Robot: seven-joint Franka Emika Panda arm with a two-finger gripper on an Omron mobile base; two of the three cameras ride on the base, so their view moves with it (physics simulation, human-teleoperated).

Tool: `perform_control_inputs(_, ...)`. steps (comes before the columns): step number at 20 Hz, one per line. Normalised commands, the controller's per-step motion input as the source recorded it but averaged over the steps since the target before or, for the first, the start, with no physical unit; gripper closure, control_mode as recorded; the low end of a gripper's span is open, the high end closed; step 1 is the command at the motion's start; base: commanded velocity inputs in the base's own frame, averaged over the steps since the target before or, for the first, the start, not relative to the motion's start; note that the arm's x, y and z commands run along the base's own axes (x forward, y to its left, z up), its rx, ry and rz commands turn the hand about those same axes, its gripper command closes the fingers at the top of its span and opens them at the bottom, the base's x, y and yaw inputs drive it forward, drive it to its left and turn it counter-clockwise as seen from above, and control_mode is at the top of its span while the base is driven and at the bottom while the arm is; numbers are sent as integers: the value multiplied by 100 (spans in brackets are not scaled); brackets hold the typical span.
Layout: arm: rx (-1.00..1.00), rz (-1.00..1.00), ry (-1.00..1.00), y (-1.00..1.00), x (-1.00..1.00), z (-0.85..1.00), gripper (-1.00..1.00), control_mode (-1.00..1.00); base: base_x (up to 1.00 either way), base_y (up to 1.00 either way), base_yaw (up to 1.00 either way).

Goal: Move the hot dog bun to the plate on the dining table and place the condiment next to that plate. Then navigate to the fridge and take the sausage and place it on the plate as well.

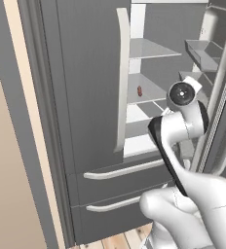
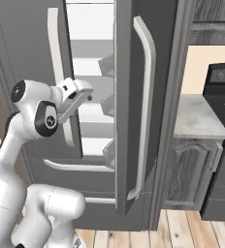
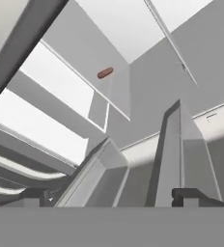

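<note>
Sausage (image 3: 105,73) lies on fridge (image 1: 85,97) shelf, well ahead of open pincer (image 3: 111,197).

Beige wall (image 1: 0,160), wood floor (image 2: 192,230), black oven (image 2: 221,145) rt.

Flat, even rendered light throughout; sharp focus, no glare or blur; brightest at twelve o'clock, shadows faint.

Matt dk-grey fridge (image 1: 85,73) w/ smooth pale handles (image 1: 122,78), see-through greyish shelves (image 1: 144,90), wood-plank floor (image 2: 197,232).
</note>
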Motion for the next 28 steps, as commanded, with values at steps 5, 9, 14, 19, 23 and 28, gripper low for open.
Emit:
perform_control_inputs(5,-10,-4,13,-36,62,-7,-100,-100,0,0,0)
perform_control_inputs(9,-10,-4,16,-38,57,-12,-100,-100,0,0,0)
perform_control_inputs(14,-10,-6,13,-58,12,-23,-100,-100,0,0,0)
perform_control_inputs(19,-10,-9,7,-78,-17,-27,-100,-100,0,0,0)
perform_control_inputs(23,-8,-12,0,-95,-68,-25,-100,-100,0,0,0)
perform_control_inputs(28,-5,-10,0,-75,-75,-10,-100,-100,0,0,0)
